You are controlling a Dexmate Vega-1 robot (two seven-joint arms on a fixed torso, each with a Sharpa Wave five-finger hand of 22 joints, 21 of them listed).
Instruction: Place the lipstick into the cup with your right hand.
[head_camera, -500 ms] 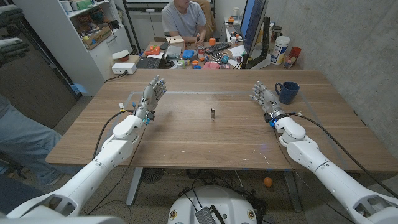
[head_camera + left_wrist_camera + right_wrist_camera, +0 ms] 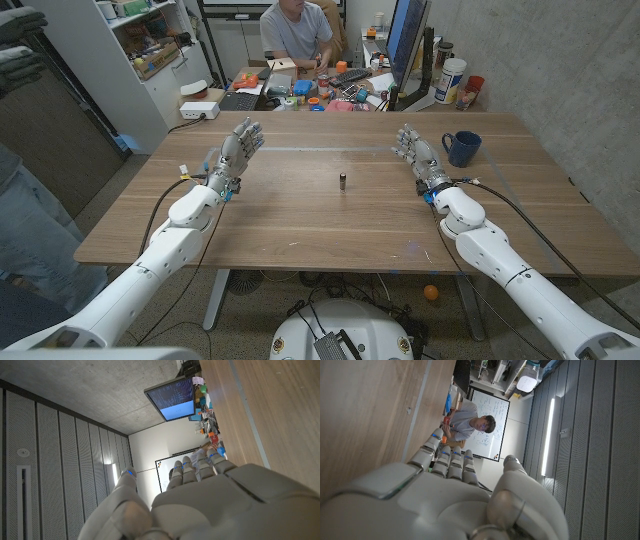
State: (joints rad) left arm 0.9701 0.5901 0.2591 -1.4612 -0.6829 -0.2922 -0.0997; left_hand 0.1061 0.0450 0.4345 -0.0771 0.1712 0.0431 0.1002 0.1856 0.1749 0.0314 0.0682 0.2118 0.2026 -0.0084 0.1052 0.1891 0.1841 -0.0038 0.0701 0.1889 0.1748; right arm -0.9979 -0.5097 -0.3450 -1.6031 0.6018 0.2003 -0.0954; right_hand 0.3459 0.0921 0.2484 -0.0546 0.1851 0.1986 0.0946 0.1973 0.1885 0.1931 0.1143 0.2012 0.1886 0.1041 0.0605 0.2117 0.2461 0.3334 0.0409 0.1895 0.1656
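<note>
The lipstick [image 2: 342,181] stands upright near the middle of the wooden table [image 2: 300,230], touching nothing. The blue cup [image 2: 462,148] sits toward the table's far right, handle turned to the left, well apart from the lipstick.

The right hand [image 2: 418,155] is raised over the table just beside the cup, on its left, with fingers [image 2: 404,137] stretched out and apart, holding nothing. In the right wrist view the hand [image 2: 445,495] shows its palm with fingers [image 2: 451,457] reaching straight out along the table.

The left hand [image 2: 236,150] is up on the other side, well away from the lipstick, fingers likewise extended and empty. The left wrist view shows this hand [image 2: 200,505] from its palm side.

Beyond the table a person [image 2: 295,35] sits at a cluttered desk [image 2: 330,95] with a monitor [image 2: 408,40].
</note>
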